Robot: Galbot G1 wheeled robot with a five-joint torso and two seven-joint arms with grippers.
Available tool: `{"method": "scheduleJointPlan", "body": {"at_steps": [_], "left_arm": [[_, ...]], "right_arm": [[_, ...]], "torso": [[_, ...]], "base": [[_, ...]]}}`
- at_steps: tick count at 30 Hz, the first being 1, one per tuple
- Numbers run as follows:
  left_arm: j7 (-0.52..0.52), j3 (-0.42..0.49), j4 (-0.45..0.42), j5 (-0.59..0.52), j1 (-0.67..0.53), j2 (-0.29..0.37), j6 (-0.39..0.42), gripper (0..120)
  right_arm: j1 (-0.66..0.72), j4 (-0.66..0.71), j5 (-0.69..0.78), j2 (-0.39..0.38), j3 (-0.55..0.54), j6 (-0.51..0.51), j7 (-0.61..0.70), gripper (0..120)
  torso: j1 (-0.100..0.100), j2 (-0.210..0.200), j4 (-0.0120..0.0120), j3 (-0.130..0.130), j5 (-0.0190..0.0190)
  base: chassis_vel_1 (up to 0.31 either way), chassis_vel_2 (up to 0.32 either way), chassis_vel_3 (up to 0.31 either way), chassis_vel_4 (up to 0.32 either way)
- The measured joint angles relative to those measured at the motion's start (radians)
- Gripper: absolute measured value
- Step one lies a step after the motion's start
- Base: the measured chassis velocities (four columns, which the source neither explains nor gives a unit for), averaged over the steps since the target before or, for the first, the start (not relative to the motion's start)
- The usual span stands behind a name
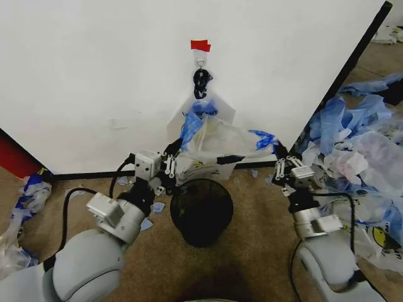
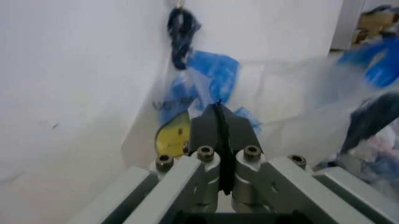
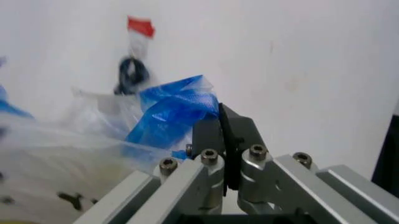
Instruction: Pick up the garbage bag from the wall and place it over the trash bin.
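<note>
The garbage bag [image 1: 217, 139] is stretched open between my two grippers, just above and behind the round black mesh trash bin [image 1: 201, 211]. My left gripper [image 1: 171, 154] is shut on the bag's left rim, and my right gripper [image 1: 279, 153] is shut on its right rim beside a blue handle [image 3: 174, 105]. Another bag hangs behind it on the white wall [image 1: 94, 75] from a dark loop [image 1: 201, 83] on the hook under the red tape [image 1: 200, 45]. The left wrist view shows the yellow smiley [image 2: 173, 135] just past the closed fingers [image 2: 209, 126].
A heap of blue and clear plastic bags [image 1: 359, 145] lies on the floor to the right, past the wall's black edge trim [image 1: 352, 60]. A red object [image 1: 16, 157] and more plastic [image 1: 25, 195] sit at left. Small blue scraps [image 1: 154, 206] dot the carpet.
</note>
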Motion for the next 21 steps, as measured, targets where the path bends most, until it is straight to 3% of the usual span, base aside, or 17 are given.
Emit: {"method": "scheduleJointPlan", "body": {"at_steps": [8, 21], "left_arm": [[-0.014, -0.033, 0.0, -0.01, 0.035, 0.02, 0.001, 0], [-0.079, -0.063, 0.004, -0.015, 0.103, 0.036, 0.024, 0]], "right_arm": [[-0.044, 0.097, 0.023, -0.009, 0.019, -0.005, -0.018, 0], [-0.064, 0.093, 0.076, -0.033, -0.004, -0.017, -0.047, 0]], "torso": [[0.0, 0.0, -0.0004, 0.0, 0.0004], [0.0, 0.0, -0.0005, 0.0, 0.0003]], "base": [[0.0, 0.0, 0.0, 0.0], [0.0, 0.0, 0.0, 0.0]]}}
